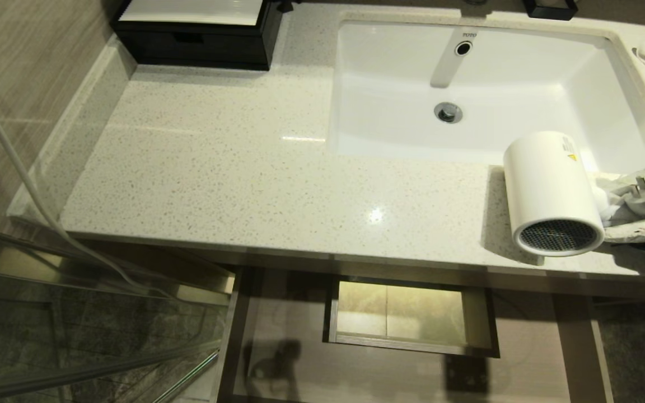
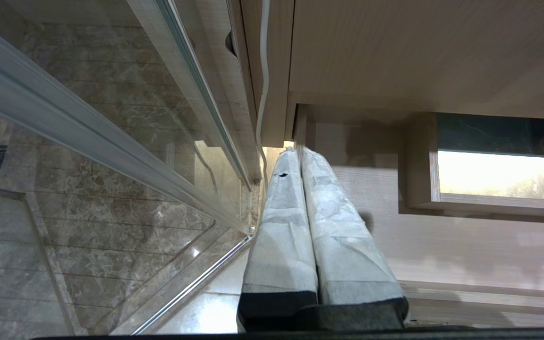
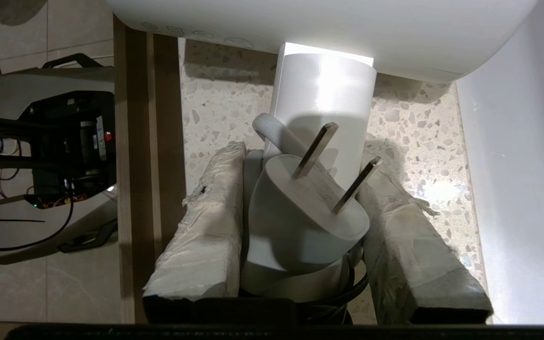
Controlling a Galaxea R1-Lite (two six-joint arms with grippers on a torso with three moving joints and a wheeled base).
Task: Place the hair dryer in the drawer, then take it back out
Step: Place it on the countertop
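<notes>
Right wrist and head views show right gripper [image 3: 300, 208] clamping hair dryer [image 3: 321, 99] handle

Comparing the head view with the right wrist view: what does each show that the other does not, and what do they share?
Head view only: the sink drain, the black box at the back of the counter, and the open drawer below.

Right wrist view only: the plug close up with both prongs, sitting between the right gripper fingers, and floor equipment past the counter edge.

Both: the hair dryer over the speckled counter, held at its handle end by the right gripper.
</notes>
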